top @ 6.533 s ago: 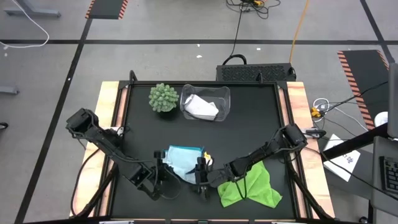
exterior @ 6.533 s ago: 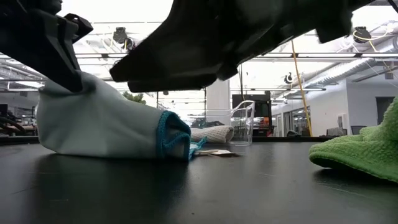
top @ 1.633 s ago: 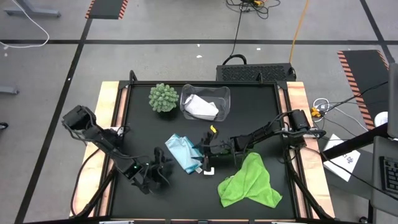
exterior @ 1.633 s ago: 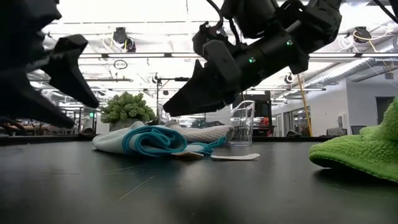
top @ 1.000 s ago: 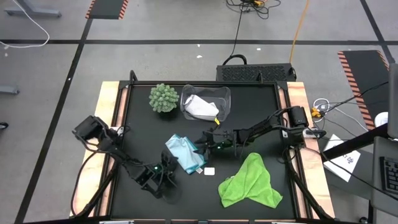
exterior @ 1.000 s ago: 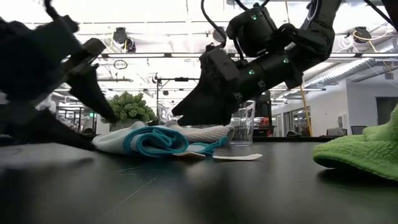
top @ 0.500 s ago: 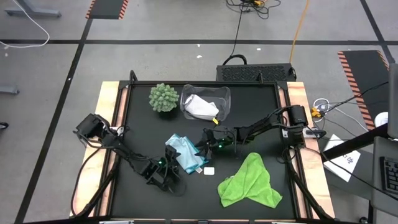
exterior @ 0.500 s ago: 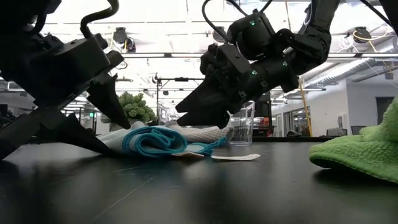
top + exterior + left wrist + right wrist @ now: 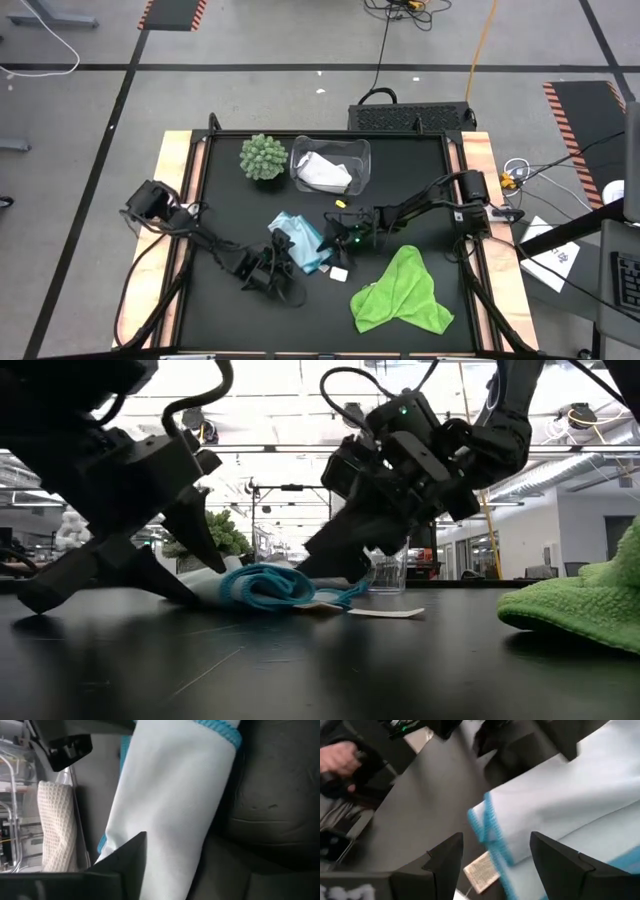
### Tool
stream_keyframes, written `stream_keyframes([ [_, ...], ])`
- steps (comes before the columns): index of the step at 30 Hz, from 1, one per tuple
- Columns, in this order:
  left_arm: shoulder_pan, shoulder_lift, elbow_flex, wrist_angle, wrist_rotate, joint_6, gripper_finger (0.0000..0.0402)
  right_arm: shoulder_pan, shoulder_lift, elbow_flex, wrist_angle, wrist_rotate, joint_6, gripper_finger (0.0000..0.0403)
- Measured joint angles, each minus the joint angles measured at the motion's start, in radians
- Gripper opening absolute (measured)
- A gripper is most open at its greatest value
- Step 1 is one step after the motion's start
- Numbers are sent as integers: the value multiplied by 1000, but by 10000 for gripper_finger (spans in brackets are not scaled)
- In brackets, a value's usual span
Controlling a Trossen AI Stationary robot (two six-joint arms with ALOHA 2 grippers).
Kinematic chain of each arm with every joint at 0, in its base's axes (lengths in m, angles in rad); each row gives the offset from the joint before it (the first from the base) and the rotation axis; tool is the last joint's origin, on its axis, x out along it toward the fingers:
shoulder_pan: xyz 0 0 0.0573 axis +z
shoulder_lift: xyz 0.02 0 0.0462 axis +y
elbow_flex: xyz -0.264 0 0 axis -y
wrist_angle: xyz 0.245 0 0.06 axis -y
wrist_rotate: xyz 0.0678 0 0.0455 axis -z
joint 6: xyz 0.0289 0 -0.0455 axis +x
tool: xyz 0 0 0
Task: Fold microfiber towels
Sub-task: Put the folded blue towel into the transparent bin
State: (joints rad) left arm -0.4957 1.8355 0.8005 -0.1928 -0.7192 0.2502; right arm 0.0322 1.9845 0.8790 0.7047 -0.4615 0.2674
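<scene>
Light blue towel point(image 9: 296, 240) lies bunched between left gripper point(image 9: 281, 256) and right gripper point(image 9: 328, 238).

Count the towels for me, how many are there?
3. The light blue towel lies mid-table between both claws. The lime green towel lies near the front right. The white towel sits inside the clear bin. More could be hidden underneath it.

The black surface point(image 9: 400, 180) has pale wooden side rails point(image 9: 172, 190) and stands on a grey concrete floor point(image 9: 250, 90) marked with dark lines. At twelve o'clock a black cable point(image 9: 380, 50) and an orange cable point(image 9: 483, 40) run away across it. Striped hazard mats point(image 9: 172, 12) lie at eleven and two o'clock. Bright ceiling lights point(image 9: 300, 400) and ducting point(image 9: 560, 470) fill the room beyond.
</scene>
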Motion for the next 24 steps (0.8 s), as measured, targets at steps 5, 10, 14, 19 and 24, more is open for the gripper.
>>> stream_keyframes([
  [5, 32, 1, 0, 36, 25, 55, 138, 9, 7, 0, 26, -67, -41, 222],
  [10, 70, 2, -3, 85, 45, 105, 93, 26, 7, 0, 38, -86, -55, 222],
  [14, 85, 3, -3, 95, 68, 140, 38, 24, 7, 0, 29, -87, -72, 222],
  [19, 86, -3, -6, 128, -6, 173, 13, 25, 7, 0, 31, -87, -94, 222],
  [24, 90, -29, -8, 169, -108, 185, 7, 25, 7, 0, 82, -86, -104, 222],
])
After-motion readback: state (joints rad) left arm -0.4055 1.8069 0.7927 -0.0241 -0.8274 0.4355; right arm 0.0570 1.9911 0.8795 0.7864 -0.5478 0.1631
